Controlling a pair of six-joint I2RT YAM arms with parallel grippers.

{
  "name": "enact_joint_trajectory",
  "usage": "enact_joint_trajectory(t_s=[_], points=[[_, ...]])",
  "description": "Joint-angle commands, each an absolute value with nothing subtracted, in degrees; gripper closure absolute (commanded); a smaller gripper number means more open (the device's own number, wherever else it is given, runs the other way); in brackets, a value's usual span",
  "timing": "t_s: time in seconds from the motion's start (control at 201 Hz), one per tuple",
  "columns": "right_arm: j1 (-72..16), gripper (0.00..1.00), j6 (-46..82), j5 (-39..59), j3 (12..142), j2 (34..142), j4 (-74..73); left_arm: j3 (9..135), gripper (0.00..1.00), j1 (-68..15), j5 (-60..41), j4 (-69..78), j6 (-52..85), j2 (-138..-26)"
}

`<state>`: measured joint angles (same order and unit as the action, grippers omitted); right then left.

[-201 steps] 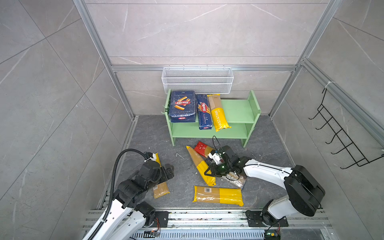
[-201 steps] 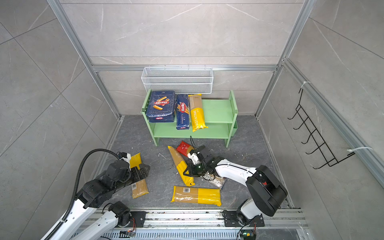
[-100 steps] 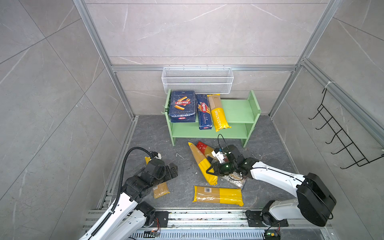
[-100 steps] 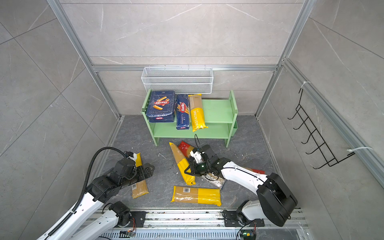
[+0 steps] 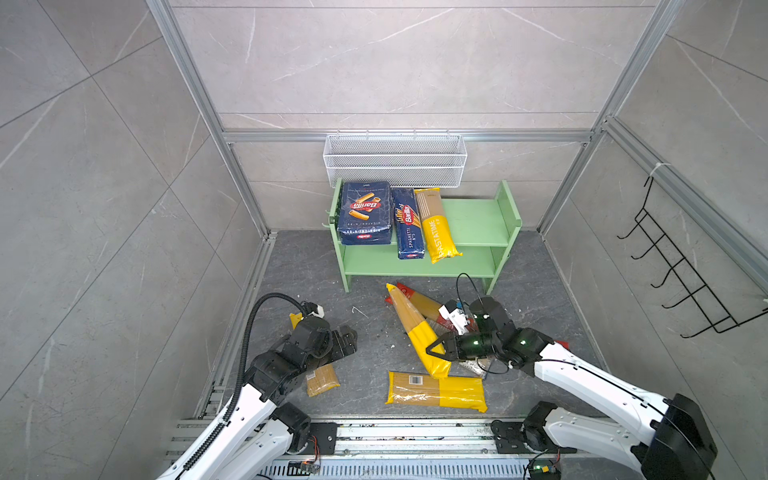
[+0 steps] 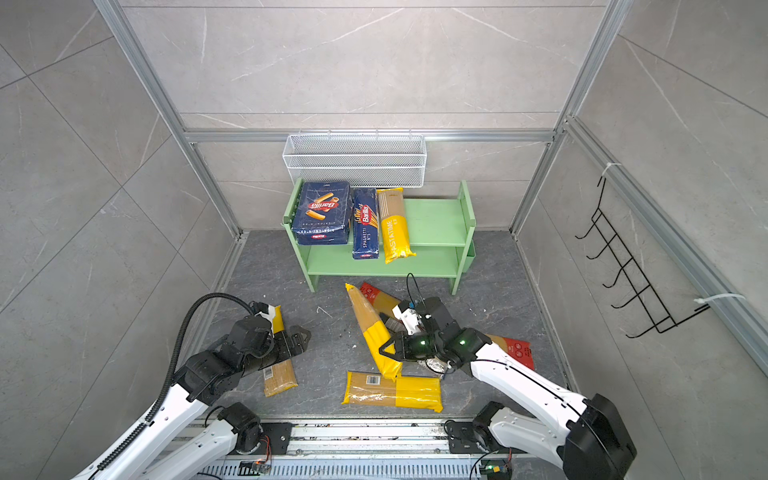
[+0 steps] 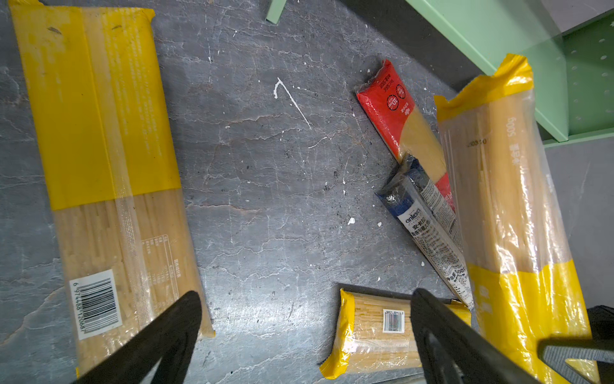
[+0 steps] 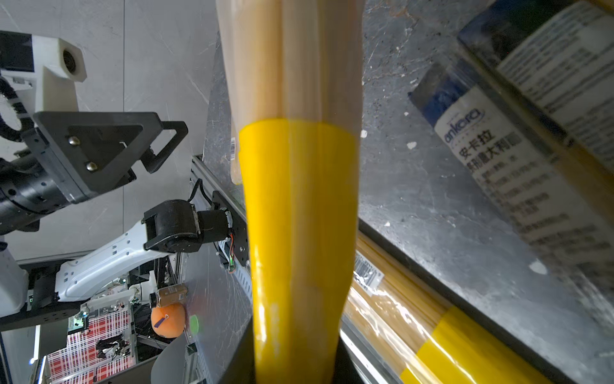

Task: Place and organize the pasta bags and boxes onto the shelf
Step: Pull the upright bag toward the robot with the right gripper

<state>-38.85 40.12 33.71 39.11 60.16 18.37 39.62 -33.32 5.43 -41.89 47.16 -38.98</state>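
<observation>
On the pale green shelf (image 5: 478, 216) (image 6: 432, 220), top tier, lie the wide blue pasta box (image 5: 365, 212), the narrow one (image 5: 408, 224) and a yellow bag (image 5: 436, 226). My right gripper (image 5: 436, 349) (image 6: 388, 349) (image 8: 295, 365) is shut on the yellow end of another yellow-and-clear bag (image 5: 415, 328) (image 8: 299, 199), tilted over the floor. More bags lie on the floor: a red-ended bag (image 5: 419, 301) (image 7: 392, 106), a black-and-white bag (image 7: 428, 232), a flat yellow bag (image 5: 436, 390) and a yellow bag (image 5: 322, 378) (image 7: 99, 149) under my left arm. My left gripper (image 5: 347, 336) (image 7: 305, 299) hangs open over bare floor.
A white wire basket (image 5: 395, 160) hangs above the shelf. A black hook rack (image 5: 685, 282) is on the right wall. Metal rails (image 5: 395, 432) run along the front edge. A second red end (image 5: 561, 344) shows behind my right arm.
My right gripper has carried the yellow bag slightly right and up. My left gripper has drifted a little forward and right, staying open.
</observation>
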Motion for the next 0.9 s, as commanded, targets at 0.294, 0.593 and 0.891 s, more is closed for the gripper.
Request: enact_joint_trajectory(t_s=[0.294,0.593,0.891], points=[[-38.8,1.00,38.1,36.4,38.3,44.8,23.5,38.2,0.00,-33.0,6.4,-42.8,48.0,-35.8],[-38.8,1.00,38.3,38.0,40.7,37.7,30.0,37.5,0.00,-33.0,6.9,-42.1,48.3,-36.9],[-38.8,1.00,37.7,38.0,45.4,33.8,35.9,38.8,0.00,-33.1,6.9,-40.7,47.7,-39.6]])
